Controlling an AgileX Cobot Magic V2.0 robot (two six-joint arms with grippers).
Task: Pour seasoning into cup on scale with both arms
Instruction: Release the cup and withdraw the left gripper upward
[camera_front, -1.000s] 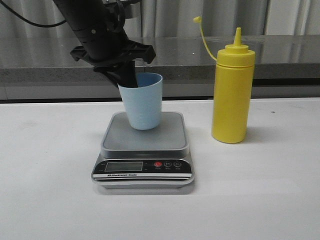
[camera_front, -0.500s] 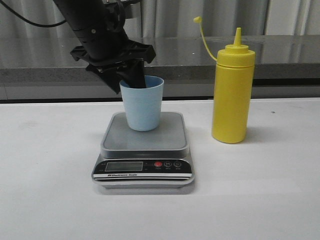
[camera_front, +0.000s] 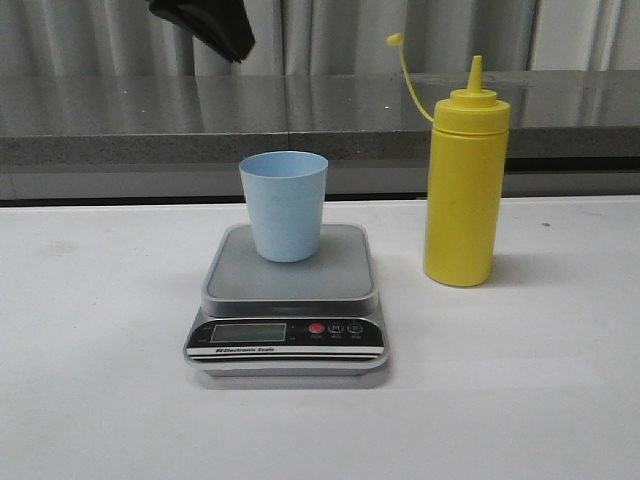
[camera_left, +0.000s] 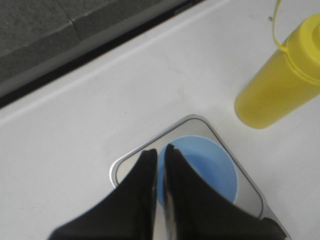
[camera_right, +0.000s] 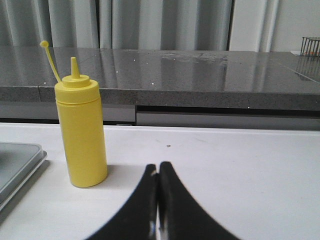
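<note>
Pale blue, the cup (camera_front: 285, 205) stands upright on the grey platform of the scale (camera_front: 287, 300) on the white counter (camera_front: 520, 380), the yellow seasoning (camera_front: 463, 190) well apart beside it, the left claw (camera_left: 161, 152) above the cup and the right claw (camera_right: 158, 170) both pressed together, empty.

Pale blue cup (camera_front: 285, 204) on a grey scale (camera_front: 288, 300) with a black front panel and red button (camera_front: 316, 328). Yellow bottle (camera_front: 464, 180) to the right. White table (camera_front: 520, 380); dark grey speckled counter (camera_front: 100, 130) behind.
</note>
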